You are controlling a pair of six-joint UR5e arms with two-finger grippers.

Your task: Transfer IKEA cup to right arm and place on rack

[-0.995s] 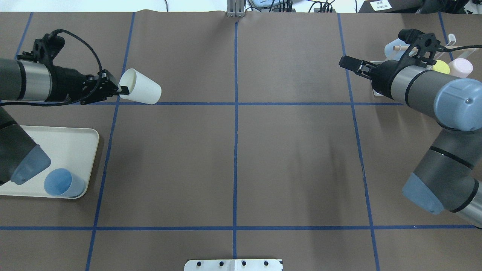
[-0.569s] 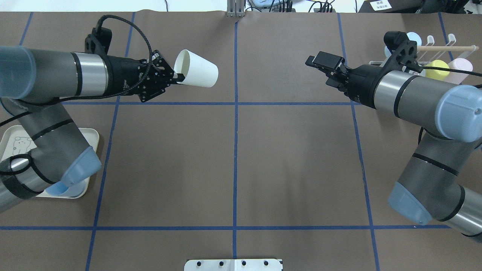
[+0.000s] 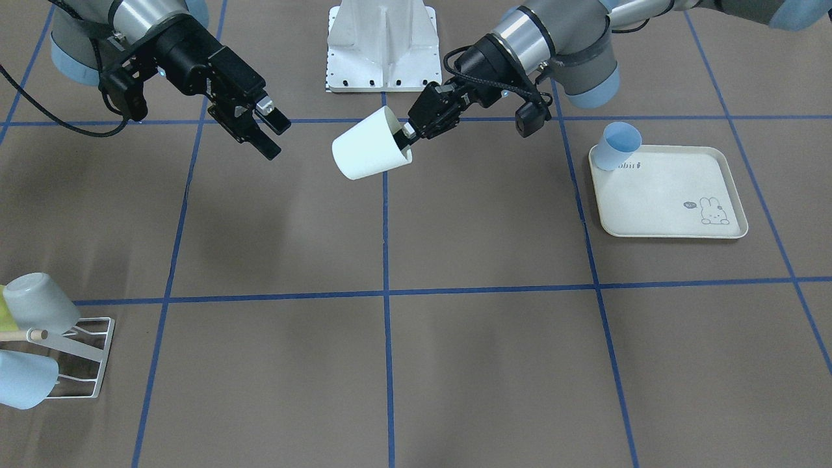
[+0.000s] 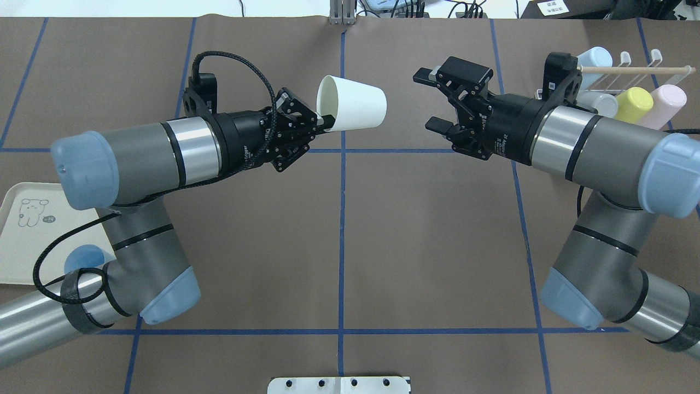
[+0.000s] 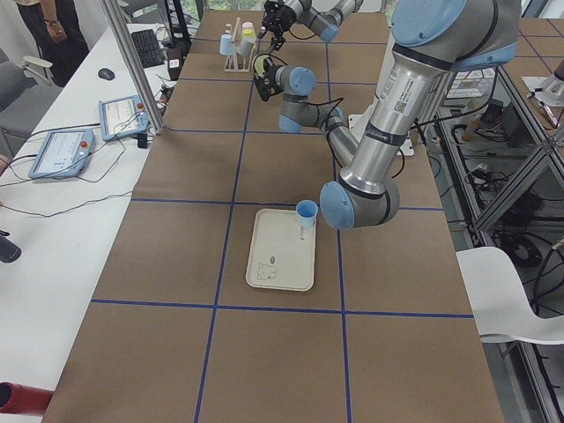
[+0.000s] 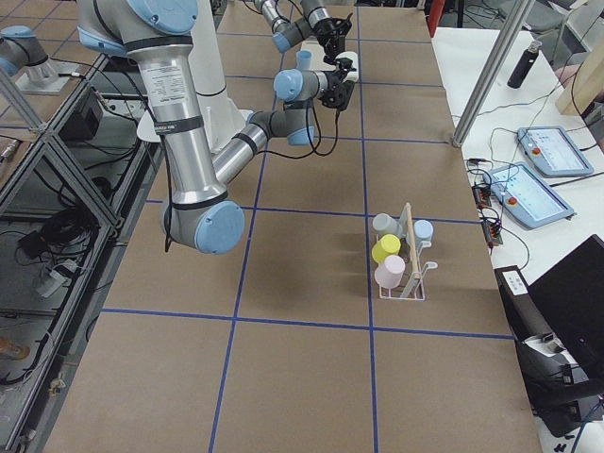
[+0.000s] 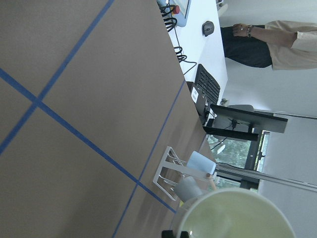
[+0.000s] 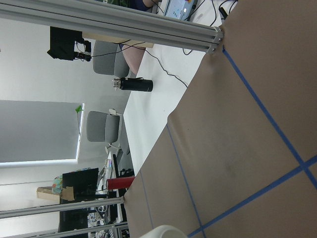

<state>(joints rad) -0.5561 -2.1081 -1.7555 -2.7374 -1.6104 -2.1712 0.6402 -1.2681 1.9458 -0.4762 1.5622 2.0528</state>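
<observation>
White cup (image 4: 355, 104) rim-pinched in left end effector (image 4: 326, 117); right end effector (image 4: 424, 102) spread, apart.

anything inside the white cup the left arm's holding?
Looks empty: the left wrist view shows only bare inner wall of the cup. The left pincer clamps its rim. The interior's lower part lies outside that view.

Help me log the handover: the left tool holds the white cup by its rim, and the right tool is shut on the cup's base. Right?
Not quite. The right tool is open and apart from the white cup, touching no part of it; the overhead exterior view shows the gap. The left tool does hold the cup by its rim.
</observation>
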